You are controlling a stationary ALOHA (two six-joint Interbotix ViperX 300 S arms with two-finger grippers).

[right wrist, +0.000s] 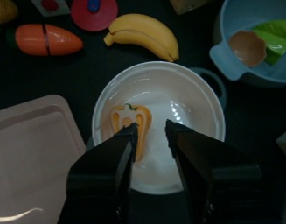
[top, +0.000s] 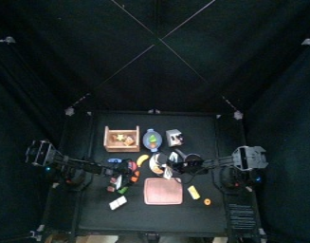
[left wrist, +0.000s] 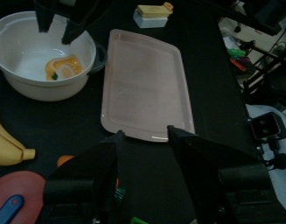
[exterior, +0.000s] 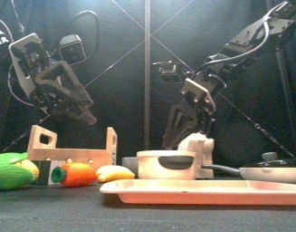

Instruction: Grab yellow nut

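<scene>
Both grippers are held apart: right gripper (right wrist: pixel 151 128) over white bowl (right wrist: pixel 198 96), left gripper (left wrist: pixel 143 136) beside pink tray (left wrist: pixel 145 79). Yellow nut (top: pixel 207 201) is seen right of tray; judged light, hard, roll-prone, best pinched across its sides.

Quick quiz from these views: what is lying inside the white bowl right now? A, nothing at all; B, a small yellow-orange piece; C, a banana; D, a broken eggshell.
B: the right wrist view shows a small yellow-orange piece on the floor of the white bowl, just ahead of the right gripper, whose jaws stand open.
</scene>
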